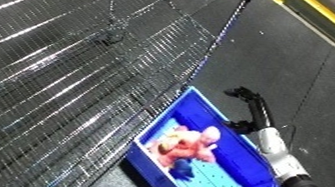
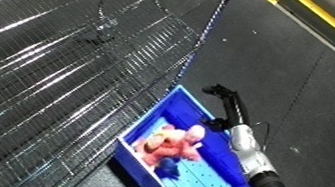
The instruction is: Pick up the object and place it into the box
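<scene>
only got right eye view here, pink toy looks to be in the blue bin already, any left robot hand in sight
Observer: No. The left eye view takes in slightly more at the left, and it is only wire mesh; no left robot hand shows.
Operator: and the right robot hand, holding anything
Observer: Nothing. In the left eye view the right robot hand is open and hangs over the dark floor beyond the blue bin's right rim, apart from the pink toy lying inside.
</scene>
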